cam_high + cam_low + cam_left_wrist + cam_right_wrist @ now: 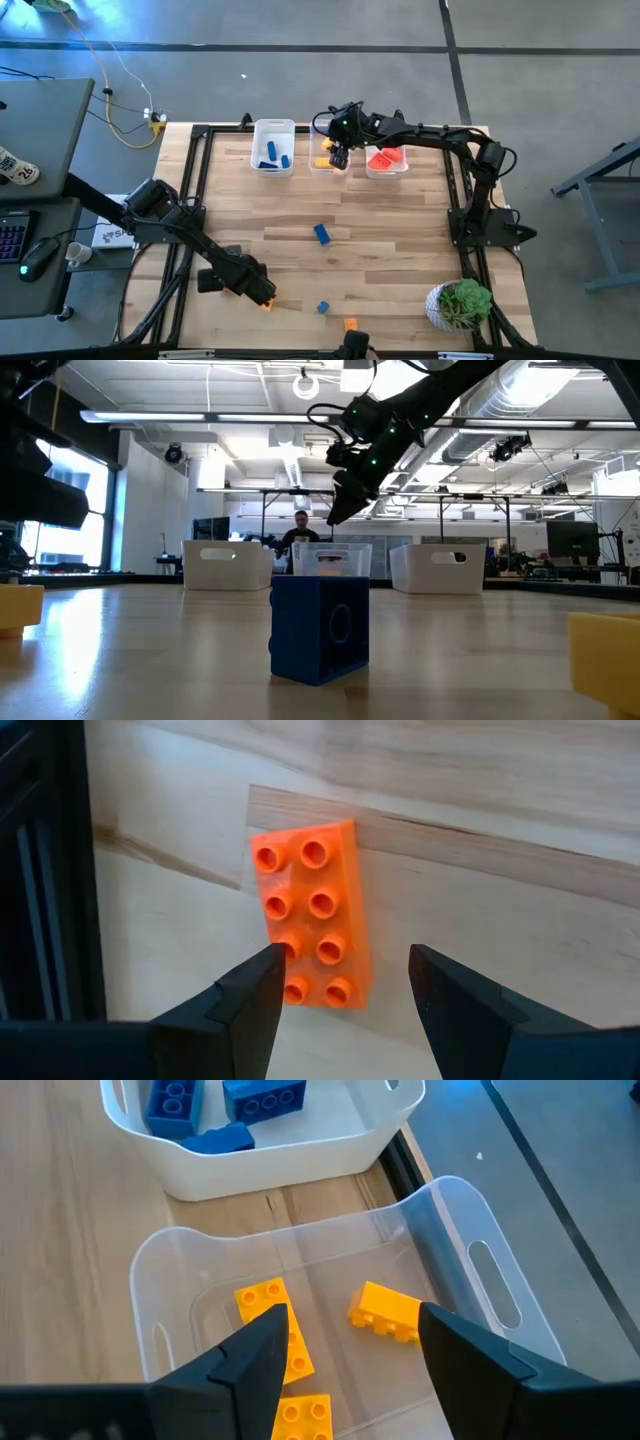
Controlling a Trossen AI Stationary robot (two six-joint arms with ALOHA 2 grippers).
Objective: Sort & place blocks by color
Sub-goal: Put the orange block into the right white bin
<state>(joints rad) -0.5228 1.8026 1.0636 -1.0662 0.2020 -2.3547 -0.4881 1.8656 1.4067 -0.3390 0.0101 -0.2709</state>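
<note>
Both grippers [340,985] [350,1345] open, downward-pointing.

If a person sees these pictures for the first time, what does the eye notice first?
Probably the three bins at the table's far edge, holding blue, orange-yellow and red blocks, with the open right gripper above the middle bin. Near the front edge, the open left gripper hovers over an orange block.

Blue, orange and red blocks [321,234] lie in bins and across table.
</note>
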